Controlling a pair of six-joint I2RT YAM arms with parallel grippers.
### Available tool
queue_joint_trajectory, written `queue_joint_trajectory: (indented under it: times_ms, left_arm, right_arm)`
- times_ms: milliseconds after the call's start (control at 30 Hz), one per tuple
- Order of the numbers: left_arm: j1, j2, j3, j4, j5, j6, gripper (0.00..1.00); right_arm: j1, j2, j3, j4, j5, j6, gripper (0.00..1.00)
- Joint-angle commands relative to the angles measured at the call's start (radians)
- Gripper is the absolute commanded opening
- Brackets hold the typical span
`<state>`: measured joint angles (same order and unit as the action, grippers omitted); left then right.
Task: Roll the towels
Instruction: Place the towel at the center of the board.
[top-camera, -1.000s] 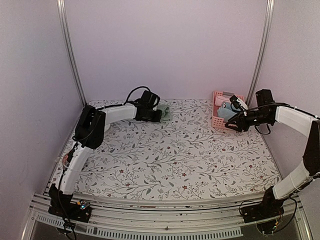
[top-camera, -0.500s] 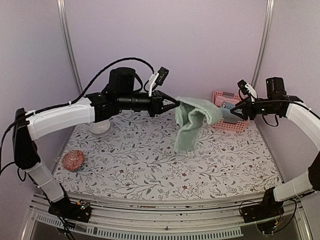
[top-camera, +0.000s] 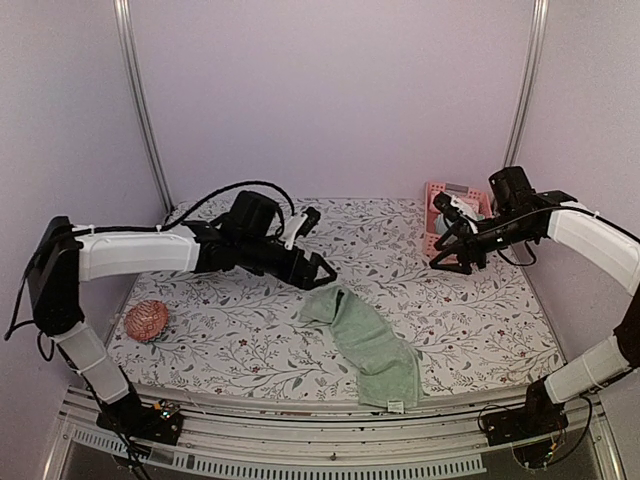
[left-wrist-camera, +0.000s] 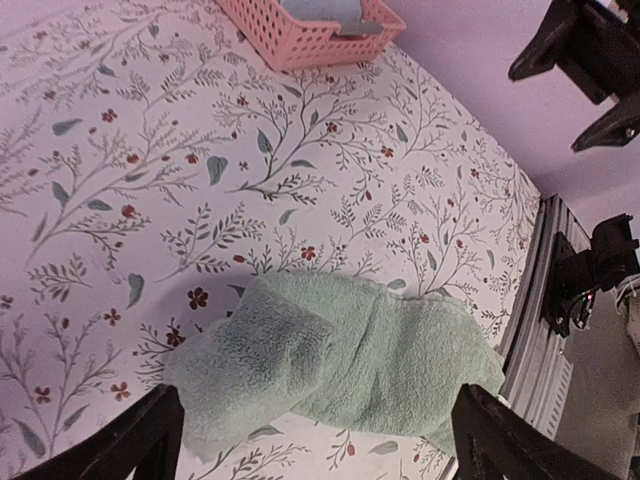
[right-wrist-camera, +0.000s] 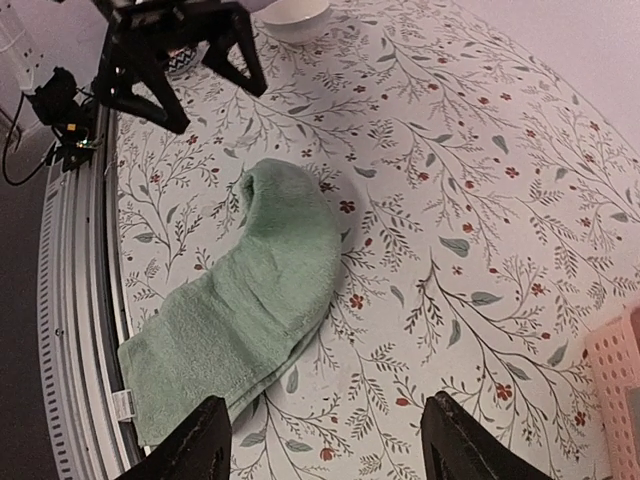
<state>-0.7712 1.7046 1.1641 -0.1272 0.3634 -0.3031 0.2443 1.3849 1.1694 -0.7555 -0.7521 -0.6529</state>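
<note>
The pale sage-green towel (top-camera: 366, 346) lies loose and crumpled on the flowered table, one end folded over, reaching to the near edge. My left gripper (top-camera: 318, 275) hovers open just above its far end, and the towel (left-wrist-camera: 340, 360) sits between and below the spread fingers, untouched. My right gripper (top-camera: 445, 236) hangs open in front of the pink basket (top-camera: 436, 190), well right of the towel (right-wrist-camera: 250, 310). The light blue towel (left-wrist-camera: 330, 10) lies inside the basket (left-wrist-camera: 300, 40).
A reddish knobbly ball (top-camera: 146, 320) rests at the left of the table. A white bowl (right-wrist-camera: 295, 12) stands at the far left. The metal front rail (top-camera: 330, 445) runs just beyond the towel's near end. Side walls close in both sides.
My left gripper has opened and dropped the green towel, which fell from mid-air to the table. The left arm rose and moved toward the near edge. The right gripper has opened wider and risen in front of the basket.
</note>
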Motion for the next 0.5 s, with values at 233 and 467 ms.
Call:
queue_joint_trajectory:
  times_ms: [233, 467]
  left_arm:
    - [-0.005, -0.312, -0.049, -0.169, -0.265, 0.053, 0.99]
    - [-0.038, -0.45, -0.061, -0.154, -0.586, 0.072, 0.99]
  right_arm:
    - [0.216, -0.081, -0.004, 0.001, 0.074, -0.033, 0.62]
    - [0.398, -0.096, -0.175, -0.108, 0.249, -0.226, 0.61]
